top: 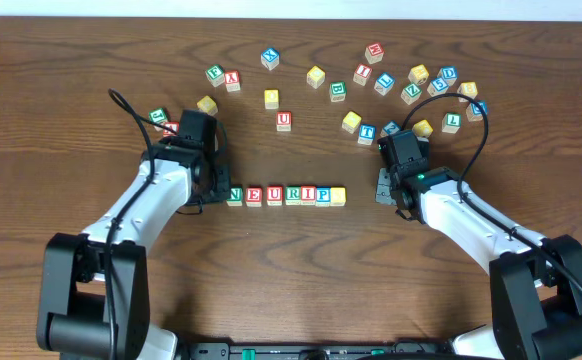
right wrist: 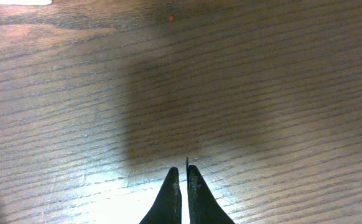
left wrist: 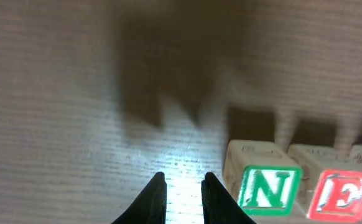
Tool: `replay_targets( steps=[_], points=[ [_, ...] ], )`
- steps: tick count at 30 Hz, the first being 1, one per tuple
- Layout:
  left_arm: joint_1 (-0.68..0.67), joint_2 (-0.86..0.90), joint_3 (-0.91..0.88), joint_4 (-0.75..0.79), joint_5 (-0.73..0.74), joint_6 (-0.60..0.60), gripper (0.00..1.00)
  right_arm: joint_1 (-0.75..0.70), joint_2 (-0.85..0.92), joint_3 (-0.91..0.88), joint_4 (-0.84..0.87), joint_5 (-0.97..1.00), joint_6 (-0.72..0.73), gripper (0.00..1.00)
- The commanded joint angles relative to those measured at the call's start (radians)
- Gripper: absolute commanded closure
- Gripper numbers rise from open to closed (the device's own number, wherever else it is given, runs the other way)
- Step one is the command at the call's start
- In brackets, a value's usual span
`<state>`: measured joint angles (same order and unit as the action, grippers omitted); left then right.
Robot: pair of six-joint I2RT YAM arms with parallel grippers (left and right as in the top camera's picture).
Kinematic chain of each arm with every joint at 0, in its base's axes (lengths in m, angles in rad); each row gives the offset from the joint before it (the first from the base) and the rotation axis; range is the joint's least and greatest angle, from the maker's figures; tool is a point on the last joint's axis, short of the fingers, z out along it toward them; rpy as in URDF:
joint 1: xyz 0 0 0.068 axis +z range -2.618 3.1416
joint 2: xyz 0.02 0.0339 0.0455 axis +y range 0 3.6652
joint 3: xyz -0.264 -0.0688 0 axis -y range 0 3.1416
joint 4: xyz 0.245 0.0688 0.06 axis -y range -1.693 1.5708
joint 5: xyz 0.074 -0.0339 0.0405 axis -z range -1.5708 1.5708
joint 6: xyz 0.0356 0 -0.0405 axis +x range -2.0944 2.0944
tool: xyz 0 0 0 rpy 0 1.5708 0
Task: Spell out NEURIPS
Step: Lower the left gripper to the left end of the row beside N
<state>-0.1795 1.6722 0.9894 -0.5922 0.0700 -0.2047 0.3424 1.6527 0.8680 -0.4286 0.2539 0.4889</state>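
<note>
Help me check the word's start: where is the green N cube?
Overhead, the green N cube is the left end of the letter row at mid-table, beside the red E cube, with the left gripper just past it.

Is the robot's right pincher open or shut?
Shut. In the right wrist view the right gripper has its two black tips pressed together, with no gap and nothing held between them.

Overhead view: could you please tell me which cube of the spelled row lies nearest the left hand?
The green N cube, leftmost in line, just beside the left hand; the red E cube and the others sit farther along to the right.
</note>
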Motion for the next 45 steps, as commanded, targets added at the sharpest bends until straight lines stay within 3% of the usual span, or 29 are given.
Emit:
replay_targets(
  steps=[1,12,45],
  points=[
    [0.003,0.007,-0.034,0.004,0.002,0.009,0.8,-0.01,-0.024,-0.004,0.002,0.002,-0.007,0.99],
    [0.003,0.007,-0.034,0.034,0.076,0.01,0.8,-0.01,-0.024,-0.004,0.002,0.002,-0.007,0.99],
    [0.003,0.007,-0.086,0.087,0.08,0.01,0.8,-0.01,-0.024,-0.004,0.002,0.001,-0.007,0.99]
  ],
)
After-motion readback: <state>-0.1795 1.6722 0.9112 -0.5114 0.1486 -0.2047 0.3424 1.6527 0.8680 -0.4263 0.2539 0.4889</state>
